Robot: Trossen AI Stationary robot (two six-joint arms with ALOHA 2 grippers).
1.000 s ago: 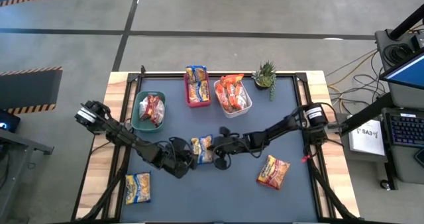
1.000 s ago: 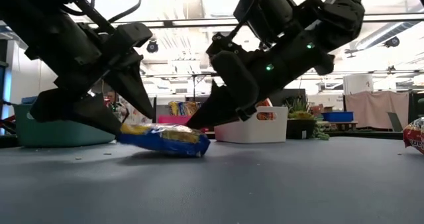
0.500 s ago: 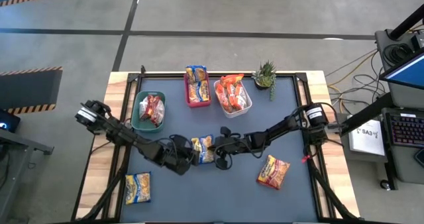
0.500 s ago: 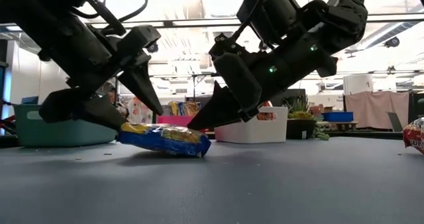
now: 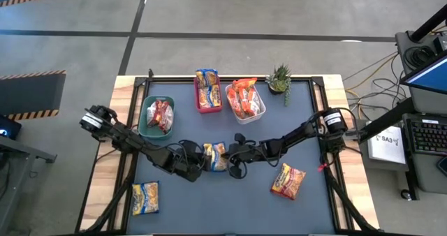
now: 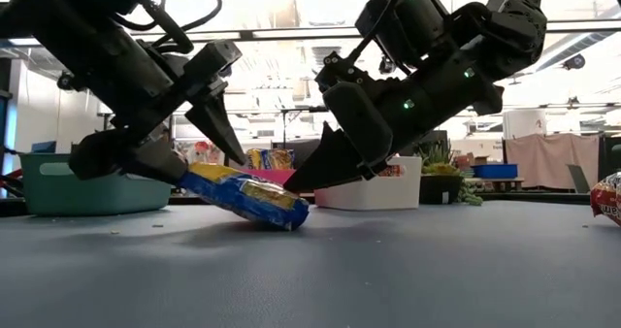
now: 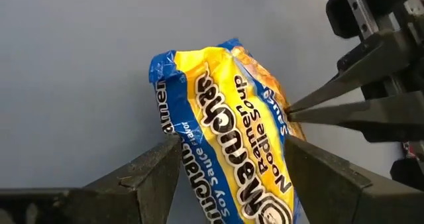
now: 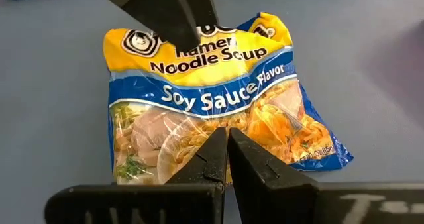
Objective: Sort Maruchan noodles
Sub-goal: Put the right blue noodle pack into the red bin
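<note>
Blue table (image 5: 230, 194), left end effector (image 7: 228, 161) gripping tilted soy-sauce packet (image 7: 232, 138)

Yellow-and-blue packet (image 8: 212, 98) mid-table, white lettering on blue band, black lettering on yellow. Orange-red packet (image 5: 288, 180) lying apart. Second yellow-blue packet (image 5: 144, 197) at table corner. Teal bin (image 5: 144, 121), red bin (image 5: 198, 96), white bin (image 5: 260, 109). Slate-blue mat (image 5: 230, 201), pale wood table edge (image 5: 103, 187). Dark arms.

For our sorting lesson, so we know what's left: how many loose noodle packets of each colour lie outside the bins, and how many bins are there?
Yellow-and-blue packets: 2 (mid-table packet, front-left packet)
Orange packet: 1
Bins: 3 (green bin, red bin, white bin)
Total: 6
</note>
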